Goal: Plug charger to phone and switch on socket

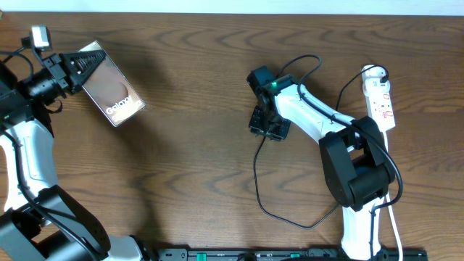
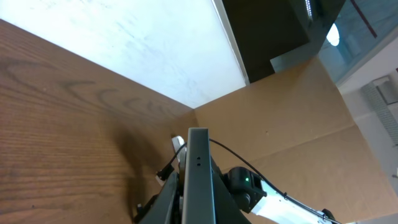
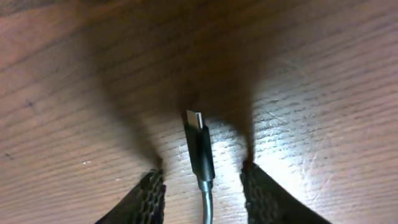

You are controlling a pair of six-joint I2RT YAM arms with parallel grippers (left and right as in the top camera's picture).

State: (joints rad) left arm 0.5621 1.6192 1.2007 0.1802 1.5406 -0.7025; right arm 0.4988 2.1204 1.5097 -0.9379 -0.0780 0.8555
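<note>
**Right wrist: claw straddles charger plug; phone held on the left**

Right wrist view shows the charger [image 3: 200, 149] plug lying flat on the worktop [image 3: 323, 74]. Its metal tip points away from the camera and leans slightly left. The plug's long axis runs straight down the gap between the two fingers [image 3: 144, 198]. The right claw [image 3: 200, 174] is partly open, one finger on each side of the plug, with a gap on both sides and no contact visible.

In the overhead view the cable trails from the right claw [image 1: 267, 129] toward the near edge in a loop.

The phone [image 1: 112, 90] is far left, face up. Its long axis runs diagonally from upper left to lower right, with the "Galaxy" lettering at the lower-right end. The left claw [image 1: 83, 69] is clenched on its upper-left end.

The left wrist camera sees the phone [image 2: 198, 168] edge-on between its fingers.

The socket [image 1: 382, 105] lies far right beside the right arm, rounded end away.
</note>
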